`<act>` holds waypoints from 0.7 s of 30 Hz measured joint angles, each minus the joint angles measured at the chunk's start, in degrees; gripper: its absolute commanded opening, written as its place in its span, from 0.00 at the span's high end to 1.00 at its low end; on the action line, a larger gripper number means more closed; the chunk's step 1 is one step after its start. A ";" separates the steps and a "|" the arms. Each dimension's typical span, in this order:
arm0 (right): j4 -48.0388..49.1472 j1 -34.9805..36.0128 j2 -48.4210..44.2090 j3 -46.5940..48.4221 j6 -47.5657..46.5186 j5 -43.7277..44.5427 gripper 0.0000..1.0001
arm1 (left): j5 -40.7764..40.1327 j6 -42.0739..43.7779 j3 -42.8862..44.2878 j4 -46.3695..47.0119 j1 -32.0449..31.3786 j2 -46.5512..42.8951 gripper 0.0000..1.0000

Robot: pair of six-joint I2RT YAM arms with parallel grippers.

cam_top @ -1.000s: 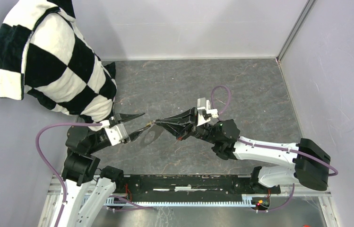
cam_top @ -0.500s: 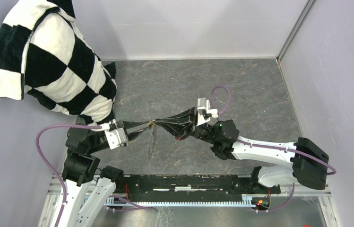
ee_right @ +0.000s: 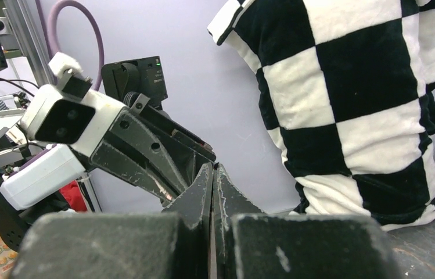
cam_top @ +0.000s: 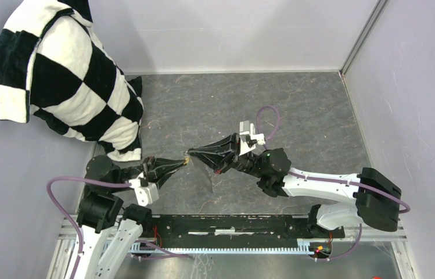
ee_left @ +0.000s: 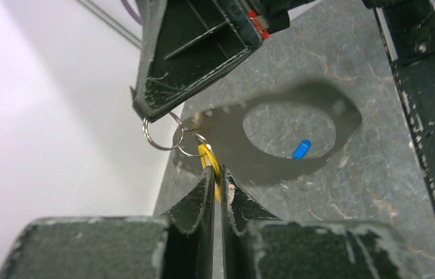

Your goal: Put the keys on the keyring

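Left gripper (ee_left: 219, 177) pinching yellow-capped silver key (ee_left: 209, 163), right gripper (ee_right: 213, 174) clamped on thin grey metal keyring (ee_left: 160, 137) touching it, blue-capped key (ee_left: 301, 149) on tabletop (ee_left: 348, 192).

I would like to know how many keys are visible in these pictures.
2. The yellow key is pinched in the left claw, up in the air. The blue key lies on the table below, only its blue head clear. I see no others.
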 measured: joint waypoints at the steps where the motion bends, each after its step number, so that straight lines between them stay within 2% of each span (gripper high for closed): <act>1: 0.02 0.04 0.15 0.00 0.15 -0.02 1.00 | 0.74 2.82 0.00 -1.31 0.00 -0.02 0.90; 2: 0.00 0.04 0.31 0.00 0.24 -0.02 1.00 | 1.36 5.97 0.00 -2.62 0.00 -0.02 0.88; 5: 0.00 0.07 0.81 0.00 0.46 -0.02 1.00 | 2.84 12.11 0.00 -4.85 0.00 0.00 0.72; 9: 0.11 0.07 1.18 0.00 0.81 0.02 1.00 | 4.33 15.63 0.00 -6.97 -0.02 0.66 0.64; 14: 0.11 0.04 1.18 0.00 0.81 0.44 1.00 | 4.20 13.70 0.96 -8.31 -0.02 2.64 0.56; 21: 0.09 0.07 1.16 -0.02 0.59 0.59 1.00 | 0.35 2.93 5.01 -10.58 -0.02 2.43 0.53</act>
